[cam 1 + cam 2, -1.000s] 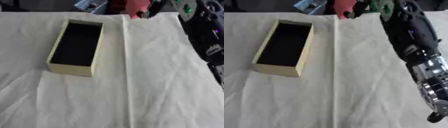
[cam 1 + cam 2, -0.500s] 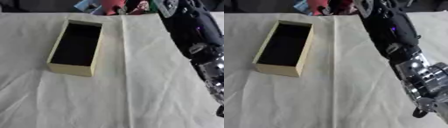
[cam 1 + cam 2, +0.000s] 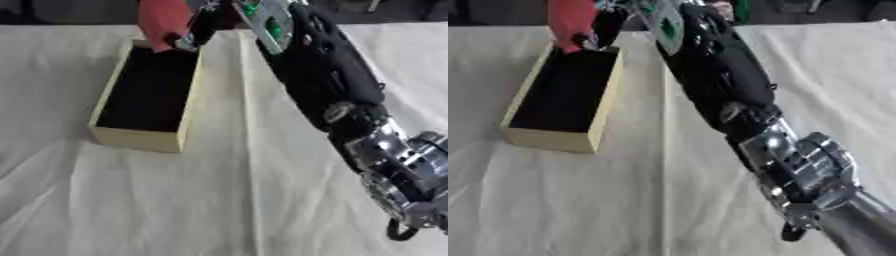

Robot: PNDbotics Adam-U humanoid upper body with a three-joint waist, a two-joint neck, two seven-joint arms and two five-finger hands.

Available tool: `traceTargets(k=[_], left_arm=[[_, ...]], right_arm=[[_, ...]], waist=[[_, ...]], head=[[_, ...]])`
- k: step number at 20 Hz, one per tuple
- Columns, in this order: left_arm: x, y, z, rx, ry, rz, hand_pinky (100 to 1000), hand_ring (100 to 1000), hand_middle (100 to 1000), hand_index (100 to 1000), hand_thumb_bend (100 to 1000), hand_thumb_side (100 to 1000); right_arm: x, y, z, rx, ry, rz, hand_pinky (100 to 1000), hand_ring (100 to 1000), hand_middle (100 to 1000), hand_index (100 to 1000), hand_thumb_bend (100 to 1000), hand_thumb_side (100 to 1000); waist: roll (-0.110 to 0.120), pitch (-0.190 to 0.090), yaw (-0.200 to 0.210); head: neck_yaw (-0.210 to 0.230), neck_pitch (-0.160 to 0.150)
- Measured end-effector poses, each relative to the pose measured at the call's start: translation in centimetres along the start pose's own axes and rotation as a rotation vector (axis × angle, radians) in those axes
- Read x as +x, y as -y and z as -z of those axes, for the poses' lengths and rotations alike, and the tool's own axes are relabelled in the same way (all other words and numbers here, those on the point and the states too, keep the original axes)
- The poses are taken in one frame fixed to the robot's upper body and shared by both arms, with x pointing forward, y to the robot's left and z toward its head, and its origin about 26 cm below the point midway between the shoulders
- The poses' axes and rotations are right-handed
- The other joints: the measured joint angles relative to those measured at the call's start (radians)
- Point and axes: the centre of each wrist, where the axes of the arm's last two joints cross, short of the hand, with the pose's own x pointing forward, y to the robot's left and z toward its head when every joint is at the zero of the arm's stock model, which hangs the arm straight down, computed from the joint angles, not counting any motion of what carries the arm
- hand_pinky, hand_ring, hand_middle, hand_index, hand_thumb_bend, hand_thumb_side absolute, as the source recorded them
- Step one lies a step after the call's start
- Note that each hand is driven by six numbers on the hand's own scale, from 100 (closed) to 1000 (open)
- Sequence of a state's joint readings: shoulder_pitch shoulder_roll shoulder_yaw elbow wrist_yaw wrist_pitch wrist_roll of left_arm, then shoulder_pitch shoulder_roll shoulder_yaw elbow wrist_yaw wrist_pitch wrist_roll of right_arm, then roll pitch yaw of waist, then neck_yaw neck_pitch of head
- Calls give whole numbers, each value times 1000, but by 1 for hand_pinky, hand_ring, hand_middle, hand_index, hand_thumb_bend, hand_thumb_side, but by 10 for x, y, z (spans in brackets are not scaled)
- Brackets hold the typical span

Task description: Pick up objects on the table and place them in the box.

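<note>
One red object (image 3: 163, 20) sits pinched in my right hand (image 3: 194, 31), over the box (image 3: 144, 95) at its twelve o'clock end (far rim). I'd carry it toward six o'clock before uncurling.

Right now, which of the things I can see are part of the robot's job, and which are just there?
Part of the job:
- red object, held in the right hand above the far end of the box
- box, open, dark inside, nothing visible in it

Just there:
- white cloth covering the table
- dark clutter past the far edge, too blurred to name
</note>
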State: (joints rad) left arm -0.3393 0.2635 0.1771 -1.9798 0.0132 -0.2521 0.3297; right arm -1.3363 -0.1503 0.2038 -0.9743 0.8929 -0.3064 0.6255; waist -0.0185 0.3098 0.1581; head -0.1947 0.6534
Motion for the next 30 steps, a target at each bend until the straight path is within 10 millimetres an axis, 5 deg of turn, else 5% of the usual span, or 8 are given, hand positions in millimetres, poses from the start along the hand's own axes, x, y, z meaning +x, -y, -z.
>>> traceTargets(k=[14, 17, 21, 30], left_arm=[[2, 3, 5, -2, 20, -14, 577, 548, 528, 679, 100, 100], [2, 3, 5, -1, 20, -15, 577, 548, 527, 679, 100, 100], [2, 4, 4, 3, 17, -19, 577, 547, 527, 679, 100, 100], [2, 4, 4, 1, 15, -19, 576, 547, 526, 679, 100, 100]], right_arm=[[-11, -40, 12, 84, -49, 66, 807, 786, 604, 728, 100, 100], [-12, -43, 13, 105, -52, 62, 862, 855, 801, 866, 100, 100], [-14, -45, 13, 146, -49, 42, 903, 905, 869, 922, 325, 237], [-18, -47, 11, 182, -78, -16, 907, 915, 900, 948, 475, 242]], waist=[[-13, 17, 20], [-13, 18, 20], [-13, 19, 21], [-13, 19, 20]], head=[[-10, -5], [-10, -5], [-10, -5], [-10, -5]])
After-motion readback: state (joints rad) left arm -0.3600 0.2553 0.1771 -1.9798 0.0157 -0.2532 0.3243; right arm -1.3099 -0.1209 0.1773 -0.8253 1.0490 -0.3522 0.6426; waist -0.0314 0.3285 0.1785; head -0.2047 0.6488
